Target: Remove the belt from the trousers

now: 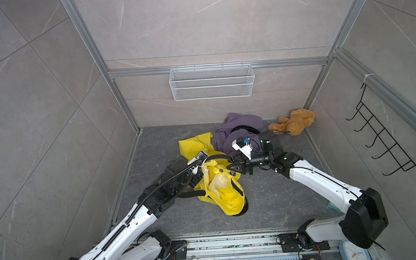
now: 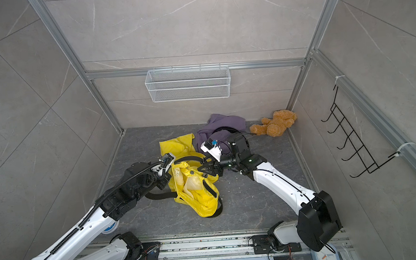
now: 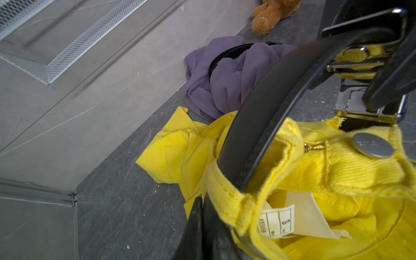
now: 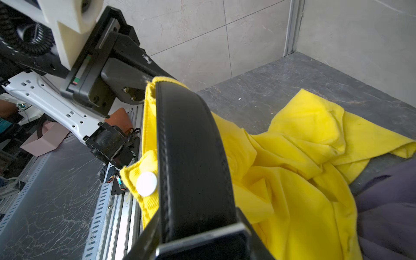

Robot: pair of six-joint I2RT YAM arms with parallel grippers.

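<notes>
Yellow trousers [image 1: 220, 191] [image 2: 198, 193] lie crumpled mid-floor, their waistband lifted. A black belt [image 1: 216, 157] [image 2: 189, 158] runs through the loops and arcs between both grippers. My left gripper [image 1: 202, 166] [image 2: 171, 166] is shut on the belt; in the left wrist view its jaws [image 3: 201, 200] press together beside a yellow belt loop [image 3: 227, 202]. My right gripper [image 1: 230, 163] [image 2: 202, 166] is shut on the belt at its metal buckle [image 3: 369, 108]. In the right wrist view the belt [image 4: 191, 146] runs up from that gripper [image 4: 198, 225] over the trousers [image 4: 292, 168].
A purple garment [image 1: 236, 131] with another black belt lies behind the trousers, and a brown teddy bear [image 1: 293, 123] sits in the back right corner. A white wire basket [image 1: 211, 82] hangs on the back wall. A black hook rack [image 1: 388, 139] hangs on the right wall.
</notes>
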